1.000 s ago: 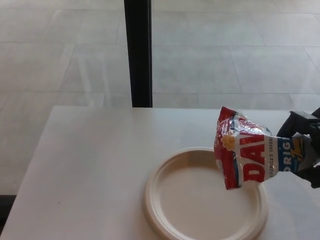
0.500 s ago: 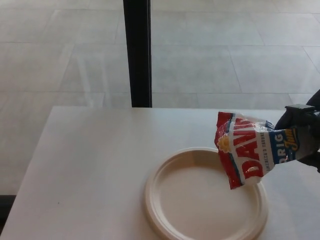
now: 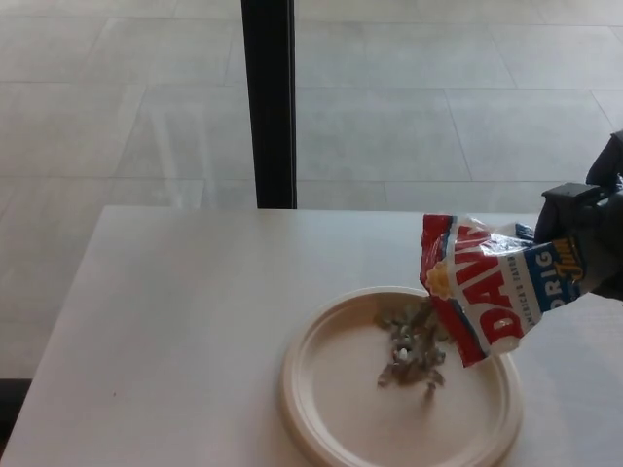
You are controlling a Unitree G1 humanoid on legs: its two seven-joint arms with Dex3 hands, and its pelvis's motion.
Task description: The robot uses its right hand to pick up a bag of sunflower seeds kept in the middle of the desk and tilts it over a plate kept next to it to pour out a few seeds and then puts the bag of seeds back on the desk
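Head view shows the right hand (image 3: 591,243) clamped on a crinkled foil bag (image 3: 487,287), red, white and blue, tipped mouth-down above the right side of a cream plate (image 3: 316,413). Seeds (image 3: 414,352) lie scattered and blurred in the plate under its mouth. Large red letters "DAV" and smaller "ORIG" on blue can be read. The desk (image 3: 175,331) is white.
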